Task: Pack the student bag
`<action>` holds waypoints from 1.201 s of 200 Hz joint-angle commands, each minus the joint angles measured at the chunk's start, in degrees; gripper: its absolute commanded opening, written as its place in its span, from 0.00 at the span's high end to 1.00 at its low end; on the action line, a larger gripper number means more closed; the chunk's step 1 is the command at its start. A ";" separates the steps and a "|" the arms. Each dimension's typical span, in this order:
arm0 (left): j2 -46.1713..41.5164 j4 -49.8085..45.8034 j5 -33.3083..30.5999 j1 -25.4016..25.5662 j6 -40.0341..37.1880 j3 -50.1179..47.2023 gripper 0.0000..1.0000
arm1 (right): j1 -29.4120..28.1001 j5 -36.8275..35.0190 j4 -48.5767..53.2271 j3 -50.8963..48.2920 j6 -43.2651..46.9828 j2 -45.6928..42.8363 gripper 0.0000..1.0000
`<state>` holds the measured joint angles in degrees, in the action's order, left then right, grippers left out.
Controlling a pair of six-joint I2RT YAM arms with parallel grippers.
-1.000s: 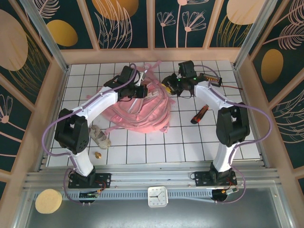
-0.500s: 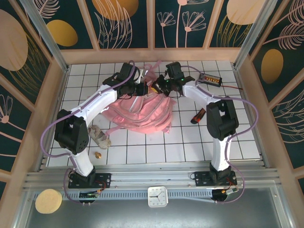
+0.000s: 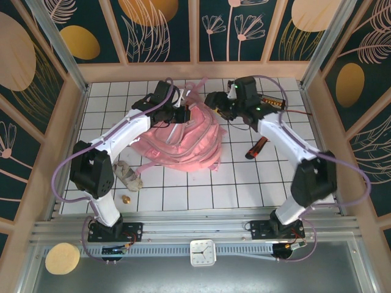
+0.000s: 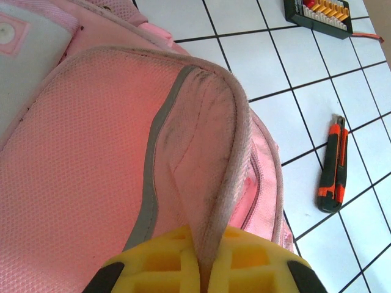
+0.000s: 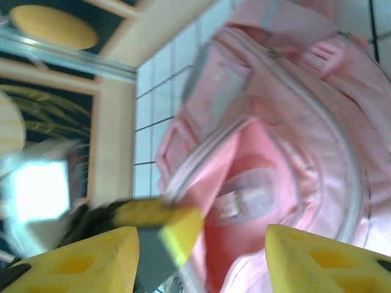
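Well, the left tool point(image 4: 201, 268) pinches the rim of the large pale pink fabric backpack point(image 3: 183, 137); the right tool point(image 5: 201, 256) hangs spread, empty. Packing looks barely begun: the orange utility knife point(image 3: 256, 147) lies unpacked.

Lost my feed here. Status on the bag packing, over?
Left gripper shut on student bag rim. Right gripper open, facing bag's opening. Utility knife lies on table, apart from bag.

Student bag point(image 3: 183, 143) is recorded as pale pink with grey trim, desk point(image 3: 244, 183) as white with black grid, knife point(image 4: 333, 168) as orange and black, left pincer point(image 4: 201, 271) and right pincer point(image 5: 201, 244) as yellow.
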<state>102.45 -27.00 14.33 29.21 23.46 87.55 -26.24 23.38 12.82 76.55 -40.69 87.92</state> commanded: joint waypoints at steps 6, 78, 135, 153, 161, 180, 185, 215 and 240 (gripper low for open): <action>-2.44 3.77 -0.07 0.32 0.21 0.37 1.00 | -6.19 -0.08 -5.10 -6.86 20.32 -7.94 0.38; -2.61 -3.85 -5.80 0.23 -5.38 4.77 1.00 | -30.00 0.50 -14.17 -16.73 45.93 -1.82 0.11; -2.41 -10.30 -12.91 -1.21 -10.99 8.75 1.00 | -39.50 -6.84 -13.28 1.87 44.85 22.31 0.05; -2.24 -10.34 -12.42 -2.19 -11.60 8.93 1.00 | -40.91 -8.30 -12.09 7.76 44.19 27.99 0.01; -2.32 -10.07 -12.03 -2.40 -11.51 8.88 1.00 | -41.34 -9.31 -11.24 10.50 43.71 30.28 0.01; -2.42 -9.91 -11.32 -2.58 -11.27 9.15 1.00 | -42.03 -11.92 -8.29 17.22 41.74 35.57 0.01; -2.47 -9.99 -11.25 -2.58 -11.25 9.34 1.00 | -42.09 -12.42 -7.32 18.92 40.94 36.82 0.01; -3.68 -10.52 -12.06 -2.88 -11.66 9.03 1.00 | -42.54 -14.35 -3.18 27.24 37.88 43.06 0.01; -3.93 -10.26 -11.74 -3.37 -11.80 7.38 1.00 | -43.28 -15.84 -0.67 31.78 38.06 46.62 0.01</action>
<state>102.32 -38.87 4.36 27.24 12.62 94.11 -68.36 10.52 7.77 104.05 -1.08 131.66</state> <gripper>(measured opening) 0.063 0.991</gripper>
